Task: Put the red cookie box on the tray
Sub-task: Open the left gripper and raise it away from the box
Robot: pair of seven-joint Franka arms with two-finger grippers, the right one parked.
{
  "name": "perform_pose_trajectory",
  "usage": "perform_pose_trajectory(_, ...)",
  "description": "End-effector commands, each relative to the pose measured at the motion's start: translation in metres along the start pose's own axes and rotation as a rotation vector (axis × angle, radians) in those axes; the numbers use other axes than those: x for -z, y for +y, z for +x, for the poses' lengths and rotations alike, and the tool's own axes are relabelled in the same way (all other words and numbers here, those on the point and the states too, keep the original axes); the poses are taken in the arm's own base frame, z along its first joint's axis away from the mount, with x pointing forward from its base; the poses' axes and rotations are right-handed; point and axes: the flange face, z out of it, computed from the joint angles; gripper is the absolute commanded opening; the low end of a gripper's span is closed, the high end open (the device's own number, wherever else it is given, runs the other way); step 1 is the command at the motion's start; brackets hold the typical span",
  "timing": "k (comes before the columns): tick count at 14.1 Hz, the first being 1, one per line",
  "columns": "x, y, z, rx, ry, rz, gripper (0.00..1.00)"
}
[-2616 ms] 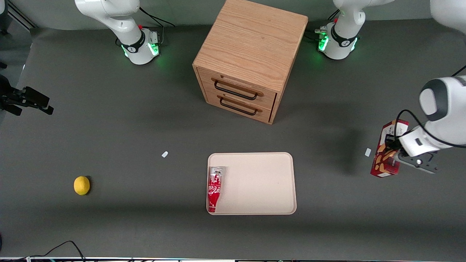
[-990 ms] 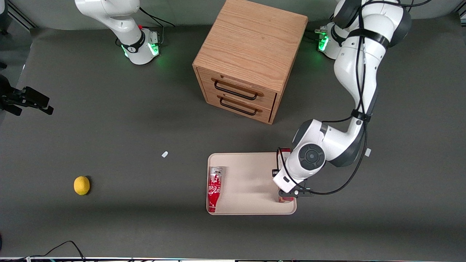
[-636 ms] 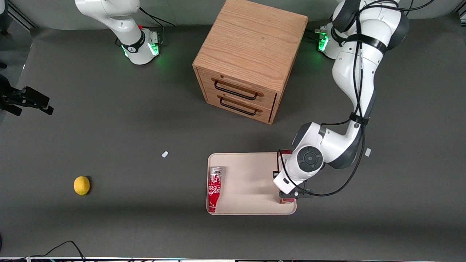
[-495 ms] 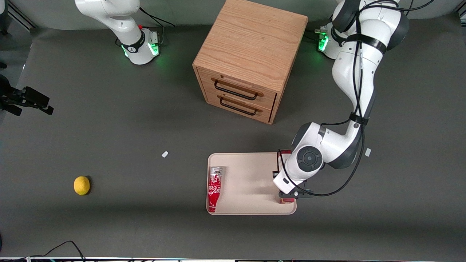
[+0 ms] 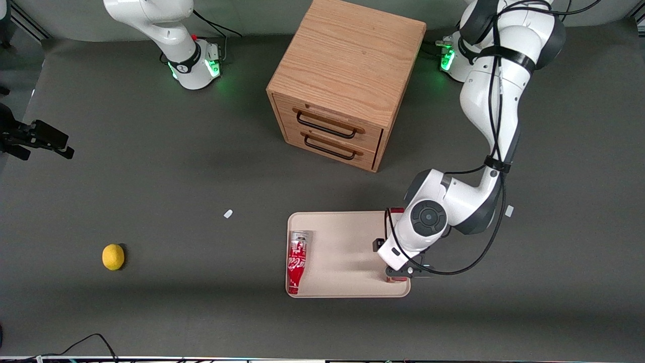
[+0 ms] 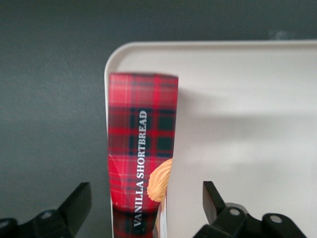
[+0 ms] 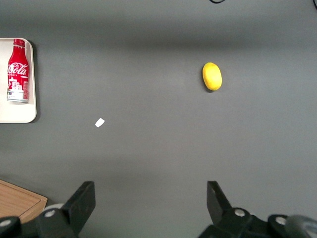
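The box (image 6: 141, 148) lies flat on the tray (image 6: 247, 124) along its rim, and the gripper (image 6: 143, 208) hovers just above, fingers (image 6: 79, 201) spread, released.

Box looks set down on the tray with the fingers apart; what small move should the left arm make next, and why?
Probably lift straight up. The gripper is open, its fingers clear of the red cookie box, which lies along the tray edge. A sideways move might nudge the box off the rim.
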Motion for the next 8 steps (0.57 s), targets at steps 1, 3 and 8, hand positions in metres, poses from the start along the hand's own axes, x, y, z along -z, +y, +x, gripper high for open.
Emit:
perform_pose_trajectory(1,0.053,-0.018,0.008,0.036,0.043,0.011,1.00)
perform_pose_trajectory(3,0.092,-0.044,0.009,0.080,0.034,-0.018,1.00)
perform_pose_trajectory(8,0.211,-0.123,-0.018,0.143,0.006,0.009,1.00)
